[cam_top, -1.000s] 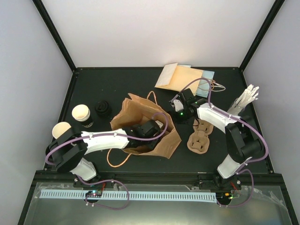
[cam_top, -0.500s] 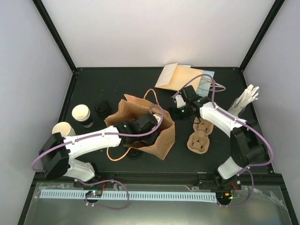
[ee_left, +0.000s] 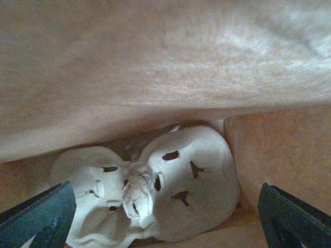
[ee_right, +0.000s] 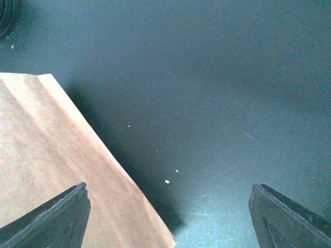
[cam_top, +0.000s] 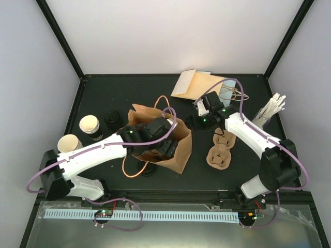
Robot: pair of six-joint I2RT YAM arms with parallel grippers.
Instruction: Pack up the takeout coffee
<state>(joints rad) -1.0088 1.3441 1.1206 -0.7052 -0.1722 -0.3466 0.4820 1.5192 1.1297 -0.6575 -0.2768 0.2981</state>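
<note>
The takeout coffee: from above, you see the far cup [cam_top: 89, 124] and the near cup [cam_top: 69, 143] upright on the table's [cam_top: 103, 93] left side, left of the paper bag [cam_top: 178, 155]. Your left gripper [cam_top: 161, 146] sits in the bag's mouth, and your right gripper [cam_top: 196, 114] hovers just beyond it.

Left wrist: the jaws are spread wide, holding nothing, above a pulp carrier [ee_left: 196, 165] inside the bag.

Right wrist: the jaws are wide and hold nothing, over the table beside the bag's edge.

Left gripper [ee_left: 165, 222] down inside paper bag [cam_top: 181, 150]; from above, its jaws hidden by wrist and bag mouth. Left wrist: bag wall close overhead, blurred; pulp carrier [ee_left: 176, 186] clipped at bottom edge. Right wrist: tan paper [ee_right: 46, 170] runs off left and bottom, which bag unclear. Dark round object [ee_right: 5, 18] cut by corner, unidentifiable.
</note>
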